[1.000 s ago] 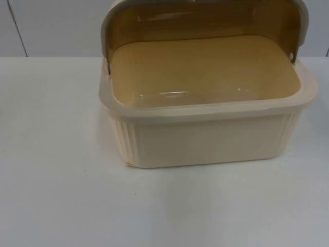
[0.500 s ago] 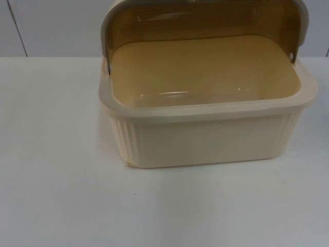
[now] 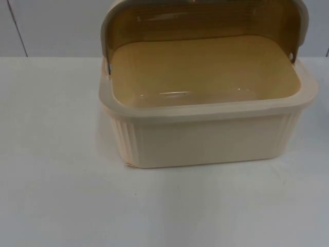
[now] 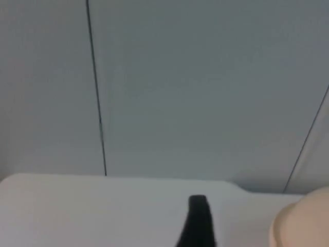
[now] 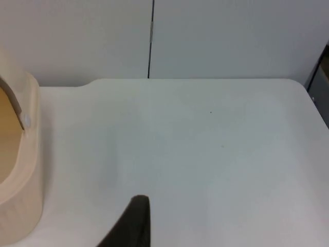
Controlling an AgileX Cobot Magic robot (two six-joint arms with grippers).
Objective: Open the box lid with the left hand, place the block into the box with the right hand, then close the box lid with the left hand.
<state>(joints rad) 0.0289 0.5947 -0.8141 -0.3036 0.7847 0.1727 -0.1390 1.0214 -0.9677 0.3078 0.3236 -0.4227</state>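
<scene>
Top view shows the cream box (image 3: 205,136) standing on the white table (image 3: 56,195), its lid (image 3: 205,15) swung up and back so the tan inside lies bare; no block is in it.

Left wrist view: the left claw (image 4: 197,226) hangs above the table's far part, facing the grey wall (image 4: 205,87). A rounded cream edge of the box sits just beside its black fingertip (image 4: 198,218), off to one side and not touching. Only one fingertip is visible, so how far this claw is open cannot be told; nothing is visibly held.

Right wrist view: the right claw (image 5: 131,226) hovers over bare table, with the box's end and raised lid edge well off to its side, apart from it. Again one dark fingertip (image 5: 134,218) is visible, so its opening cannot be told; no block lies near it.
</scene>
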